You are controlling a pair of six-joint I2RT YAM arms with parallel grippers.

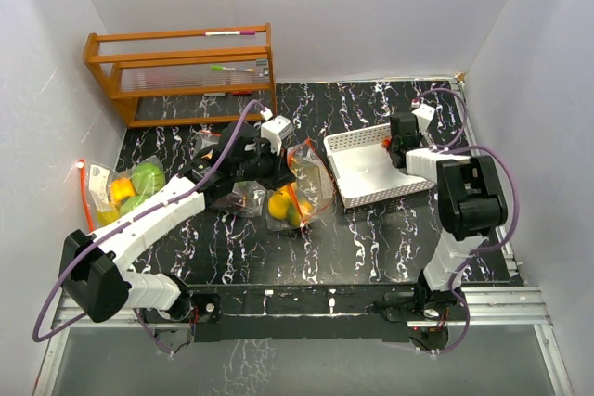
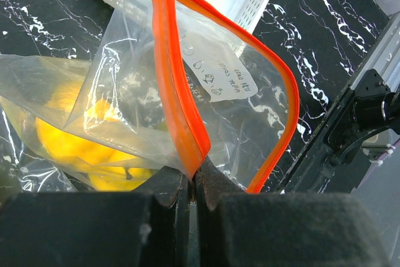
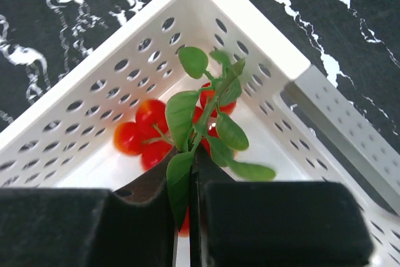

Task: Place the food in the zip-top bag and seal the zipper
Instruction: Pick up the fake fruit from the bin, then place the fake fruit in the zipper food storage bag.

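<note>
A clear zip-top bag [image 1: 306, 178] with an orange zipper [image 2: 172, 79] lies at mid-table, with yellow food [image 2: 69, 145] inside. My left gripper [image 2: 195, 170] is shut on the bag's orange zipper edge, holding the mouth up. The right gripper [image 3: 194, 154] is in the far corner of the white perforated basket [image 3: 94, 92]. It is shut on the green leafy stem [image 3: 187, 117] of a cluster of small red tomatoes [image 3: 140, 136]. From above, that gripper [image 1: 394, 143] shows at the basket's [image 1: 371, 178] back right, a bit of red beside it.
A second bag [image 1: 125, 192] holding green and yellow fruit lies at the table's left edge. A wooden rack [image 1: 186, 71] stands at the back left. White walls close in the table on three sides. The basket sits just right of the held bag.
</note>
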